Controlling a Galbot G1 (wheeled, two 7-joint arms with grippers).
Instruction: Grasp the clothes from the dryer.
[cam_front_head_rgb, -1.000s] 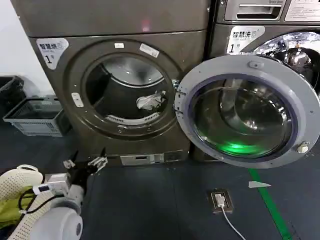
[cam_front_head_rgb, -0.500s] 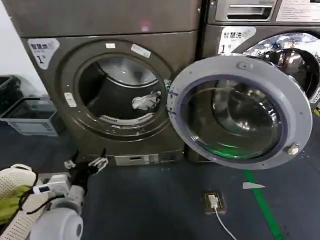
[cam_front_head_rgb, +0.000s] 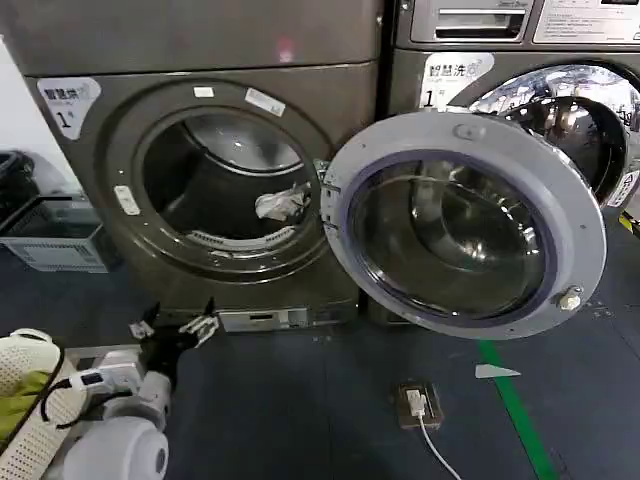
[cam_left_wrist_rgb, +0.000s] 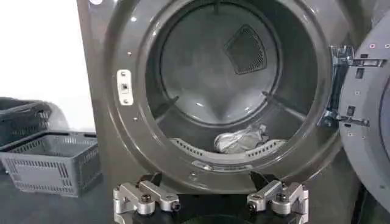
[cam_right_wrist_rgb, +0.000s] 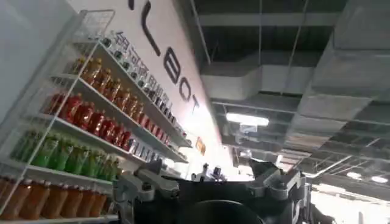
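Item, the dryer (cam_front_head_rgb: 215, 160): bronze-grey metal front, round porthole, dark ribbed drum; its grey-rimmed glass door (cam_front_head_rgb: 465, 220) hangs swung open to my right. Item, the clothes (cam_front_head_rgb: 282, 203): a crumpled white and pale grey bundle, soft and irregular, lying low at the drum's front right just behind the lip, its long axis roughly across the opening. Item, my left gripper (cam_front_head_rgb: 172, 327): low before the machine's base, pointed at the porthole, metal fingers spread wide, holding nothing. Item, my right gripper (cam_right_wrist_rgb: 210, 182): aimed up at ceiling and shelves, fingers apart, empty. Item, a grey slatted plastic basket (cam_left_wrist_rgb: 52, 161) on the floor left of the dryer.
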